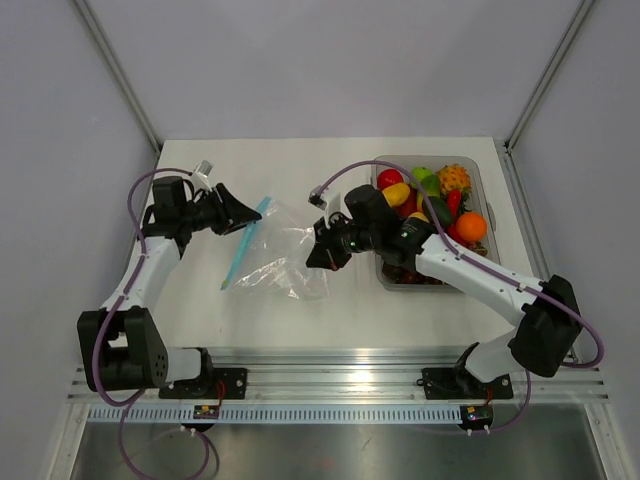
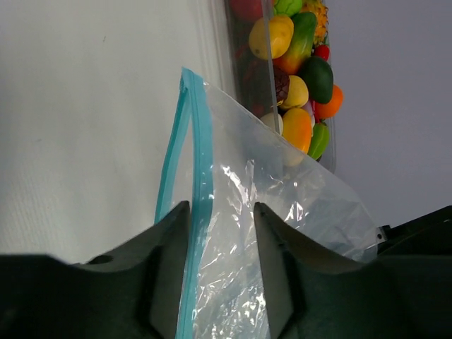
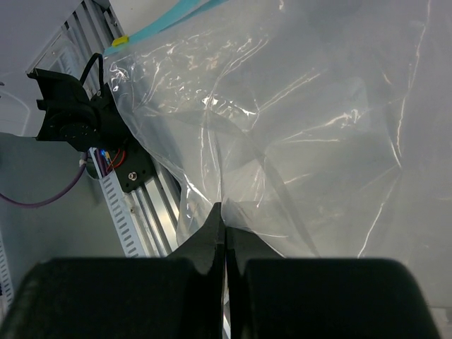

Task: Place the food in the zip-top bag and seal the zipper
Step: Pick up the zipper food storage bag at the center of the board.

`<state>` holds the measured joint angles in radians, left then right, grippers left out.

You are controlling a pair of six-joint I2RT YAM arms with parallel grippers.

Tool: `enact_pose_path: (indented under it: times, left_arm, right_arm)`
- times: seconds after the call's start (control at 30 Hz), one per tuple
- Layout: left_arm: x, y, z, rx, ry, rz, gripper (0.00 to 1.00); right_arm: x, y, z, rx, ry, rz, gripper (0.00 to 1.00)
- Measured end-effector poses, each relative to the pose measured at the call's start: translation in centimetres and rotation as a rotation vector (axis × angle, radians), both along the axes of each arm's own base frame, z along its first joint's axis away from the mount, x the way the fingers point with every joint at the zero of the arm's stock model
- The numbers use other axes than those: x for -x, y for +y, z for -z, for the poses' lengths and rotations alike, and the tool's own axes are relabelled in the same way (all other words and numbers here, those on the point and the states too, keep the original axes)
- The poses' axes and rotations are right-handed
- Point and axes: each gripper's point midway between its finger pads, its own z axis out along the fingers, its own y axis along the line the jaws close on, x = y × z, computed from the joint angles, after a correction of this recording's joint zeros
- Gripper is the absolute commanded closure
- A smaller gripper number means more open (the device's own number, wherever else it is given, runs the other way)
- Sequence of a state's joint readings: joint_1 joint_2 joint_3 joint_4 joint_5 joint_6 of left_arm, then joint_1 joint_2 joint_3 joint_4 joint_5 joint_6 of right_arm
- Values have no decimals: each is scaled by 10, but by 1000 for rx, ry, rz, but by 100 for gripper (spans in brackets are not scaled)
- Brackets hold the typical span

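All food lies in the tub — right gripper pinches the bag (left gripper gapes astride its zipper).

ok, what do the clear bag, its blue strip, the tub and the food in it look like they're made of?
Clear floppy zip-top bag: thin glossy plastic film, going by the creases and glare.
Light-blue zipper strip: seemingly thicker, less shiny plastic; it stays fairly straight.
Clear rectangular tub: rigid-looking plastic with straight walls.
Small toy fruits and vegetables: glossy, likely moulded plastic; can't tell whether hard or soft.
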<state>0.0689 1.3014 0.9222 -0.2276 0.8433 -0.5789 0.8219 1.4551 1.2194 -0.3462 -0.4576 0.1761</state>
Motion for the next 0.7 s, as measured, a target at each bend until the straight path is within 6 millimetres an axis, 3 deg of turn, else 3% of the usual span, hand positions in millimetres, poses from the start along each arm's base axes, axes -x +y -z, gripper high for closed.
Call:
enact_pose_path:
  times: [0.03, 0.1, 0.13, 0.17, 0.27, 0.43, 0.57, 0.7]
  left_arm:
    - [0, -3, 0, 5, 4, 6, 77]
    - [2, -11, 0, 14, 7, 21, 90]
    - [3, -16, -1, 17, 7, 33, 100]
    - [4, -22, -1, 23, 8, 42, 100]
    - [8, -34, -3, 31, 17, 60, 100]
    - [4, -25, -12, -39, 5, -14, 100]
    - [-6, -6, -55, -150, -111, -108, 100]
    - [-9, 9, -95, -228, -224, -210, 100]
  right_arm:
    - [0, 0, 0, 1, 1, 0, 100]
    - [-1, 0, 3, 7, 3, 5, 90]
    - [-3, 0, 4, 13, 5, 15, 59]
    - [-6, 0, 6, 25, 10, 31, 44]
    - [-18, -2, 13, 82, 23, 91, 24]
    - [-36, -13, 12, 156, 12, 220, 17]
    - [-44, -22, 4, 164, 5, 308, 17]
    - [-47, -23, -17, 112, 10, 370, 16]
